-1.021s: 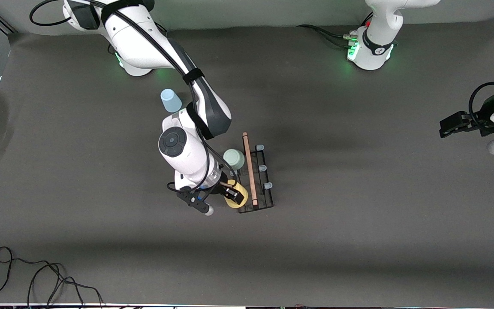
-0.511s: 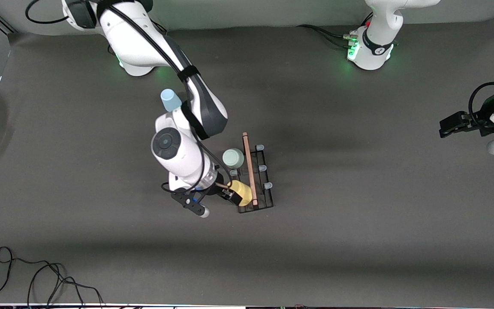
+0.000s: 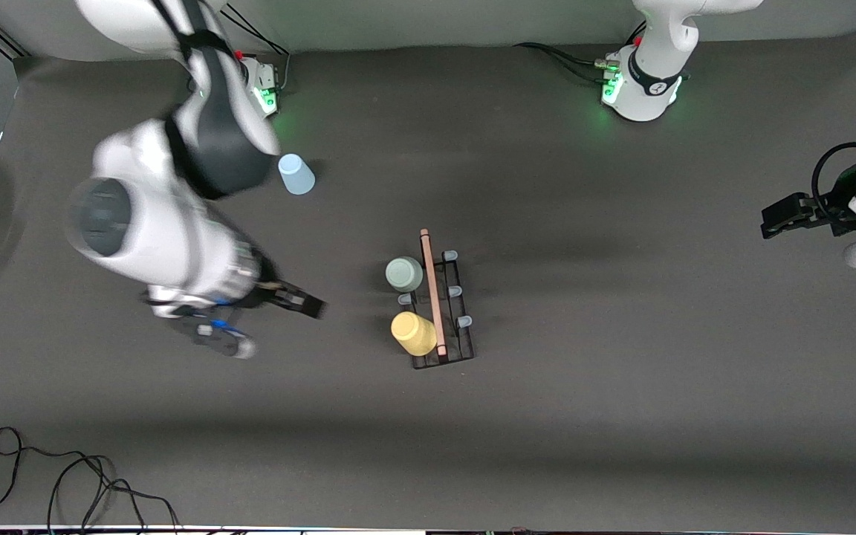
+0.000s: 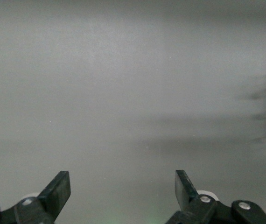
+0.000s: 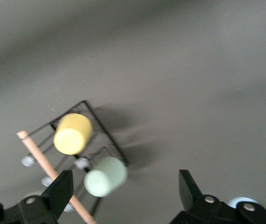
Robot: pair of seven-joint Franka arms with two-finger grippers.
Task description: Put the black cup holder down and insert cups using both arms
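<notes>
While the right gripper (image 3: pixel 302 303) hangs wide and empty over bare table (image 3: pixel 621 416) beside the rack (image 3: pixel 439 308), the yellow cup (image 3: pixel 413 333) and green cup (image 3: pixel 404 273) sit on its prongs; the blue cup (image 3: pixel 296 174) stands apart. The left gripper (image 3: pixel 783 215) waits wide open near the table's end.

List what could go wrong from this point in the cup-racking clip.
The light blue cup stands on the table right beside the right arm's swinging elbow, so it could get knocked over. The yellow cup and grey-green cup sit on prongs along one side of the black cup holder, which might tip if bumped. The right pincer is open; the left pincer waits.
</notes>
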